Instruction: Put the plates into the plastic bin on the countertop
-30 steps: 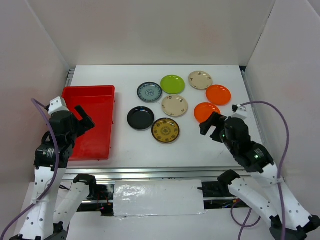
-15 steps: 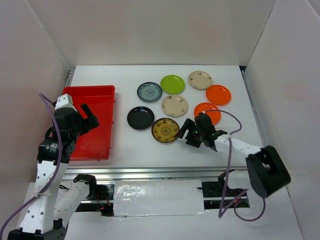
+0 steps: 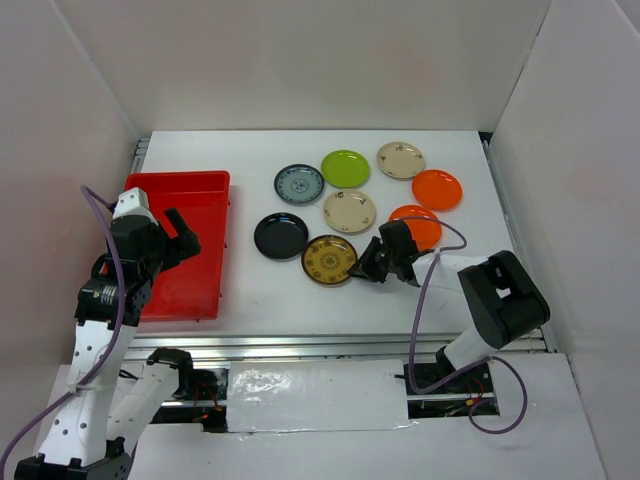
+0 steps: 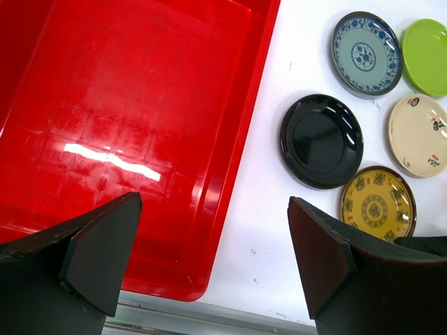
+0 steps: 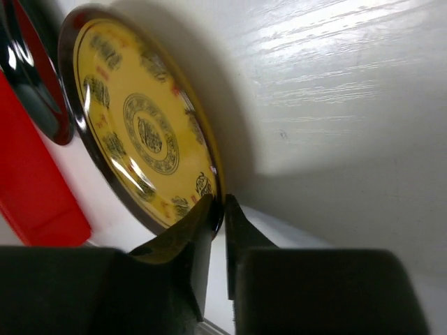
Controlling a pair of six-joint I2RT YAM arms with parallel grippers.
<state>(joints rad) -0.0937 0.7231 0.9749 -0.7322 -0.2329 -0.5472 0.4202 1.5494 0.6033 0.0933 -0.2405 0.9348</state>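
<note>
The brown plate with gold pattern (image 3: 328, 260) (image 5: 140, 125) lies right of centre on the white countertop (image 3: 280, 300). My right gripper (image 3: 364, 268) (image 5: 222, 206) is shut on its right rim, one finger above and one below. Around it lie the other plates: black (image 3: 281, 236), blue-grey (image 3: 299, 184), lime green (image 3: 345, 168), two cream (image 3: 349, 211) (image 3: 400, 159) and two orange (image 3: 437, 189) (image 3: 424, 228), the nearer orange one partly hidden by my right arm. The red plastic bin (image 3: 190, 205) (image 4: 126, 105) is at the left, with nothing in it. My left gripper (image 3: 178, 238) (image 4: 213, 209) hangs open over its middle.
White walls enclose the countertop on three sides. A metal rail (image 3: 300, 345) runs along the near edge. The right arm's purple cable (image 3: 430, 290) loops over the countertop beside the gripper.
My right gripper swept left from the front right, reached the gold-patterned plate and closed on its rim. The plate shifted slightly left. The left arm moved a little, still open.
</note>
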